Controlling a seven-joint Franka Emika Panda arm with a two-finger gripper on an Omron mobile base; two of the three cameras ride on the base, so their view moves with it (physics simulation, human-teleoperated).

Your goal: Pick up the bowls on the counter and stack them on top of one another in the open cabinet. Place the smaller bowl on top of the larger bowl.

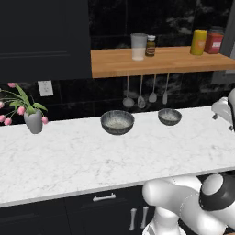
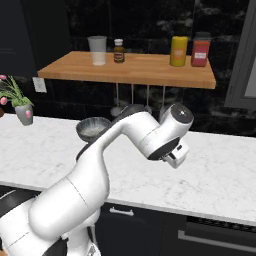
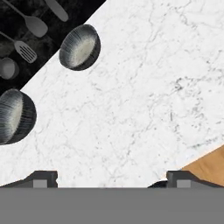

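Here, my pincer [image 3: 112, 177] hangs above the counter [image 1: 69, 160] with its two tips [image 3: 43, 178] set wide apart, holding nothing. Below it the white marble is bare, so there is free room on every side; in the hand view the front edge of the counter cuts across the lower right corner, with wooden floor [image 3: 208, 168] beyond it. From the left base view the front edge runs along the bottom, and a broad bare strip lies between this edge and the bowls. I count two bowls, both standing near the back edge by the black wall. The larger bowl [image 1: 117, 122] stands about in the middle, the smaller bowl [image 1: 170, 116] to its right, well apart from it. Both are upright, mouths facing up; they are round, so I see no long axis. At the left end stands one flower vase [image 1: 33, 121]. Four utensils [image 1: 140, 98] hang on the wall behind the bowls. Above them is the open cabinet [image 1: 160, 62], a wooden board carrying four containers [image 1: 138, 46]; its middle part is free.
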